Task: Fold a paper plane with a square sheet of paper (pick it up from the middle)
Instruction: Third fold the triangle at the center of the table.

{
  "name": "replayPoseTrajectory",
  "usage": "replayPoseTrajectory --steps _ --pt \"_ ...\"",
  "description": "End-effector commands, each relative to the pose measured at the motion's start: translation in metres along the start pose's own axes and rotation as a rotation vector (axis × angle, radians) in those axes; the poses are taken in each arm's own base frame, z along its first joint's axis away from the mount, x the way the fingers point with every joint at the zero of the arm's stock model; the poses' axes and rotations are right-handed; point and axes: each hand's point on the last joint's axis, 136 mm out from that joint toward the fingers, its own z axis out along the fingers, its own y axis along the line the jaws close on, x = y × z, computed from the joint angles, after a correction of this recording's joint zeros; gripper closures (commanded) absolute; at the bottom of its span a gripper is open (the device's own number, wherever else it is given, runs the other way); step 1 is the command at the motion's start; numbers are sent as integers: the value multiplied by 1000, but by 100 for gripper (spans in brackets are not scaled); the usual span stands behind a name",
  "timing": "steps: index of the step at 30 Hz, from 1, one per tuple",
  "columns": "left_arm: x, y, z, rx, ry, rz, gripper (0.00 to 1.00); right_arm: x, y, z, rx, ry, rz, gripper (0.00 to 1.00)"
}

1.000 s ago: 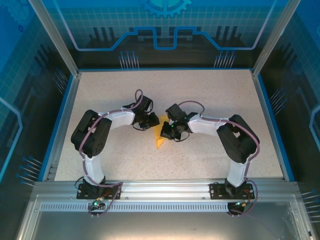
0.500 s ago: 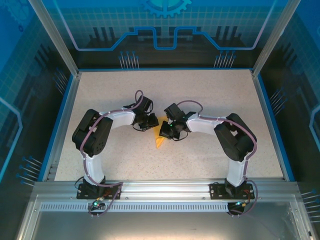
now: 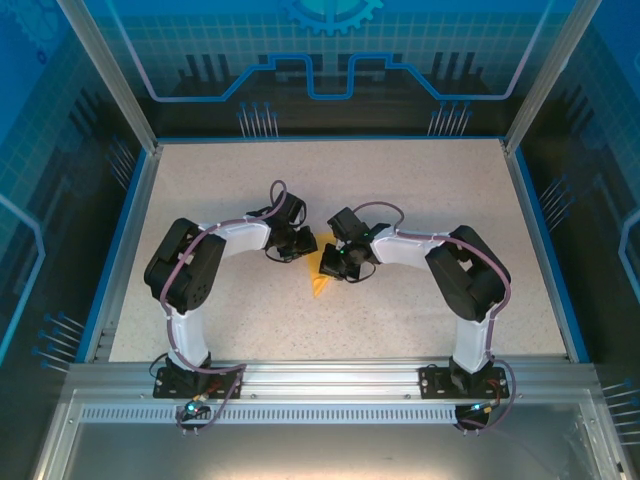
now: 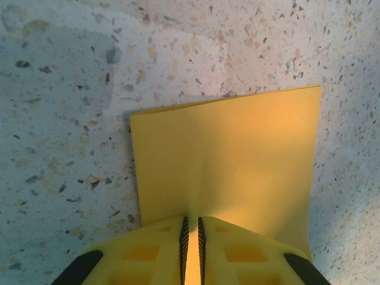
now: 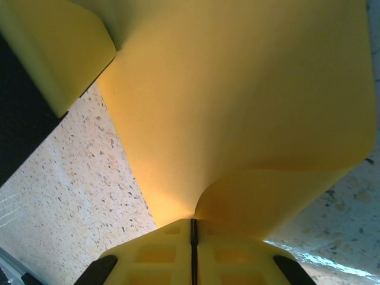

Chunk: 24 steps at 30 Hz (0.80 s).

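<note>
Two claws meet at the centre of the top view, and only the right one has the orange-yellow sheet of paper (image 3: pixel 319 278) pinched between its fingers.

The left gripper (image 3: pixel 300 243) sits just left of centre. In its wrist view, the left gripper (image 4: pixel 191 224) is at the bottom middle. Its yellow fingers (image 4: pixel 148 255) are drawn in to a narrow slit, with the sheet of paper (image 4: pixel 231 160) beneath them showing through that slit. From there the sheet fans up to the middle of the frame, with a soft crease rising from the slit. Its upper right corner stands higher than its upper left. The speckled table (image 4: pixel 71 89) lies around and behind it. I cannot tell whether the far edge touches the surface.

The right gripper (image 3: pixel 337 262) is just right of centre in the top view, close beside the left one. In its wrist view the right gripper (image 5: pixel 192 224) is closed to a hairline seam at the bottom middle, and the sheet of paper (image 5: pixel 237 101) comes straight out of that seam. One layer sweeps up across most of the frame. A second curls over to the lower right. The table (image 5: pixel 71 196) shows at the lower left.

From above, the sheet lies beneath the two claws. Its narrow tip points toward the bottom of the frame, over the middle of the table (image 3: pixel 430 190).
</note>
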Motion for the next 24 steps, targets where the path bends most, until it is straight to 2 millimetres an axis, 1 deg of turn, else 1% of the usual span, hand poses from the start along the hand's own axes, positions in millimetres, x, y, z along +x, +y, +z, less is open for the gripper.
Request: replayPoseTrajectory --steps 1,16,24 --pt "7 12 4 -34 34 6 82 6 2 5 18 17 -31 91" --pt "8 13 4 -32 36 5 82 6 6 9 5 26 -52 90" --pt "8 12 5 -29 38 6 82 7 4 11 18 35 -65 89"
